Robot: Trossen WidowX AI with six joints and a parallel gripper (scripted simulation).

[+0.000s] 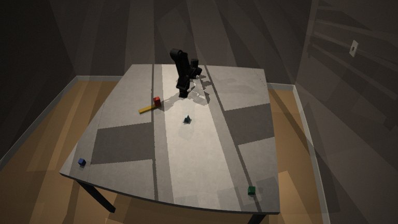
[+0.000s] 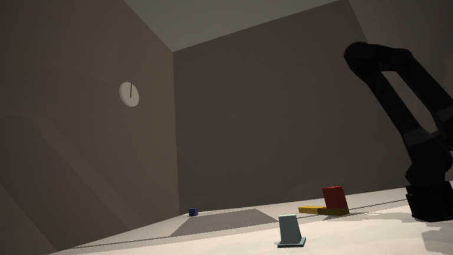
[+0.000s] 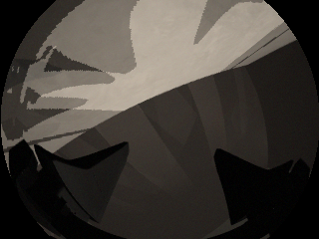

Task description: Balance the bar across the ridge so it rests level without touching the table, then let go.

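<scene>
A yellow bar (image 1: 146,109) (image 2: 308,209) lies flat on the table (image 1: 126,177), with a red block (image 1: 157,101) (image 2: 335,197) standing on one end. A small teal ridge (image 1: 186,116) (image 2: 289,230) stands apart from the bar, on a thin base, with nothing across its top. In the wrist view my gripper (image 3: 173,151) is open, with nothing between its fingers. It is raised back near the arm, away from bar and ridge. Its fingertips cannot be made out in the top view and are out of frame in the exterior view.
A blue cube (image 1: 82,162) (image 2: 193,211) lies near the table's front left corner in the top view. A green cube (image 1: 251,190) lies near the front right corner. The arm (image 1: 182,66) (image 2: 387,101) stands behind the ridge in the top view.
</scene>
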